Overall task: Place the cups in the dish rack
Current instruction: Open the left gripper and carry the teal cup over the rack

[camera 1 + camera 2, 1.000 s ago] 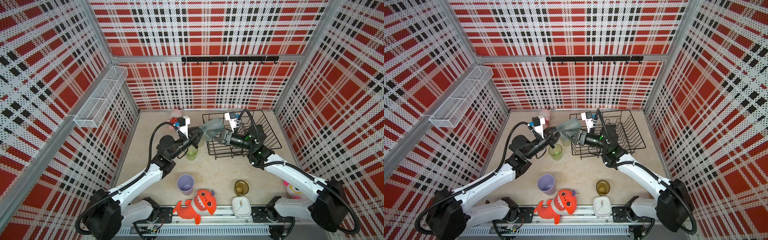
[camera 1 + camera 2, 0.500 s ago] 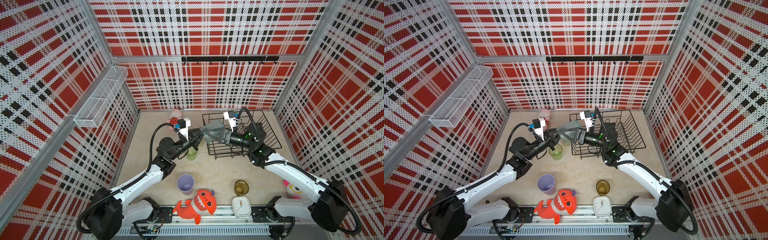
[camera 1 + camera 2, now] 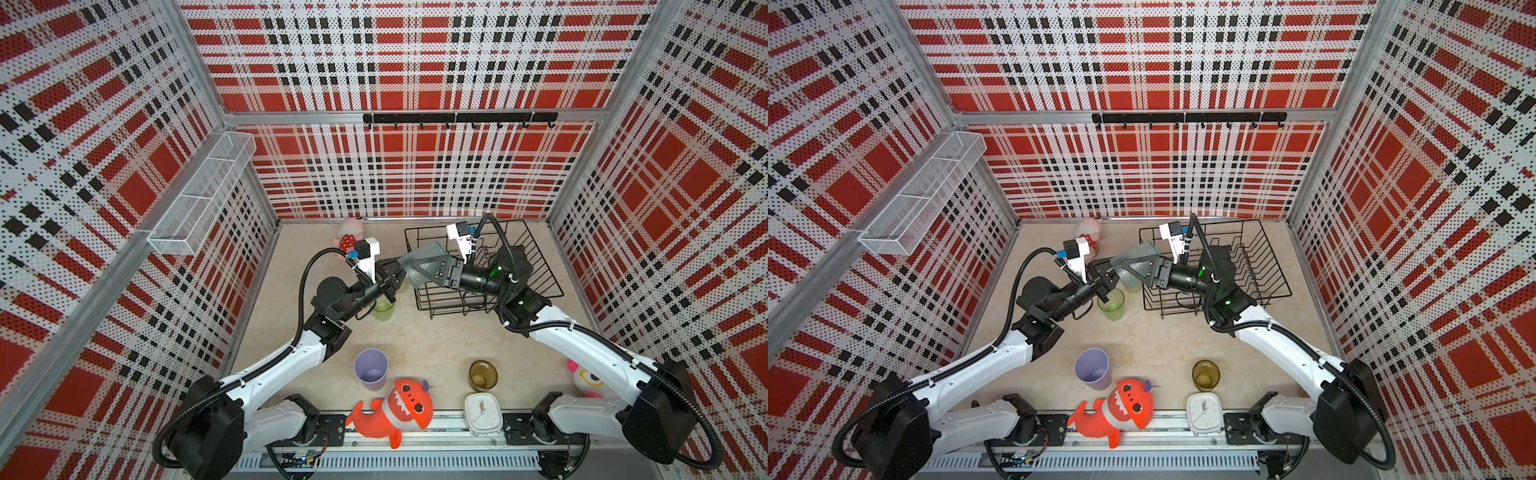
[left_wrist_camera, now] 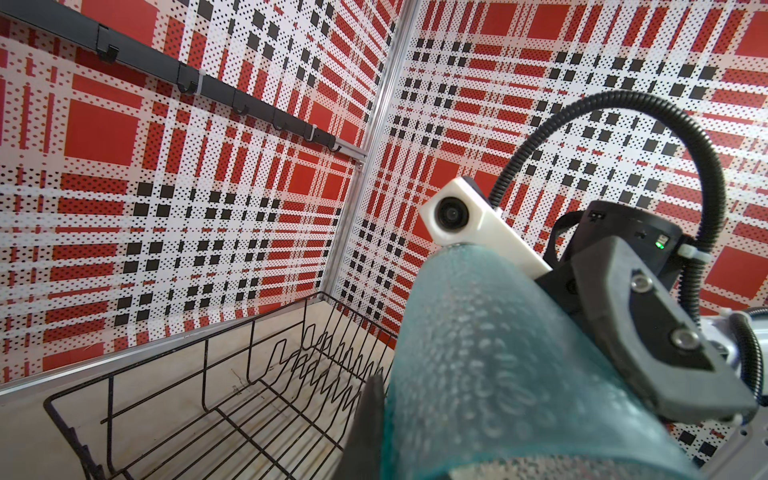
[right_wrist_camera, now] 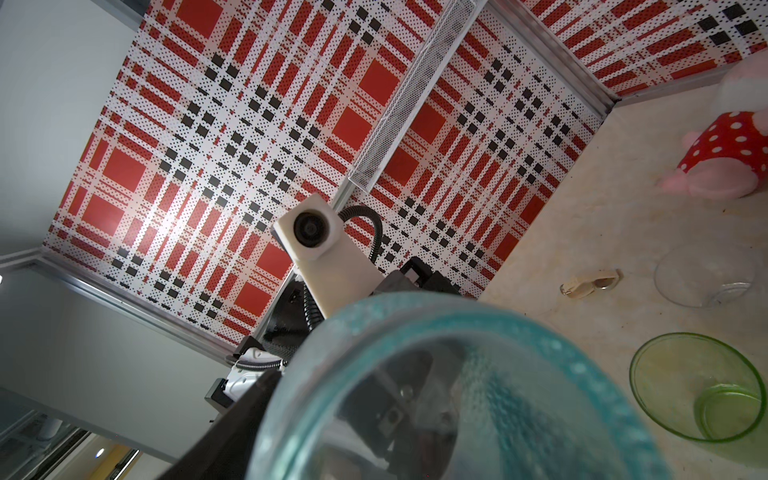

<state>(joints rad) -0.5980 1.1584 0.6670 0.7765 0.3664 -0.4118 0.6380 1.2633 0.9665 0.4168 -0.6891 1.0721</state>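
Beige tabletop [image 3: 436,340]: found dish rack [image 3: 540,270] right of centre empty, none loaded. Pinched pale teal cup [image 3: 428,251] mid-frame with left gripper [image 3: 398,274]; straddled by right gripper [image 3: 417,269], grasp unclear.

The walls [image 3: 415,62] are red, white and black checks, full of tiny dots. The counter [image 3: 428,340] is sandy beige. The dish rack [image 3: 1273,257] is black wire. There is a pale teal cup [image 4: 498,365], a green cup [image 3: 1112,304], a lilac cup [image 3: 371,369] and an amber cup [image 3: 483,375]. The toy shark [image 3: 395,409] is orange and white. The clock [image 3: 483,413] is white. The doll's dress [image 5: 727,145] is red with white spots.
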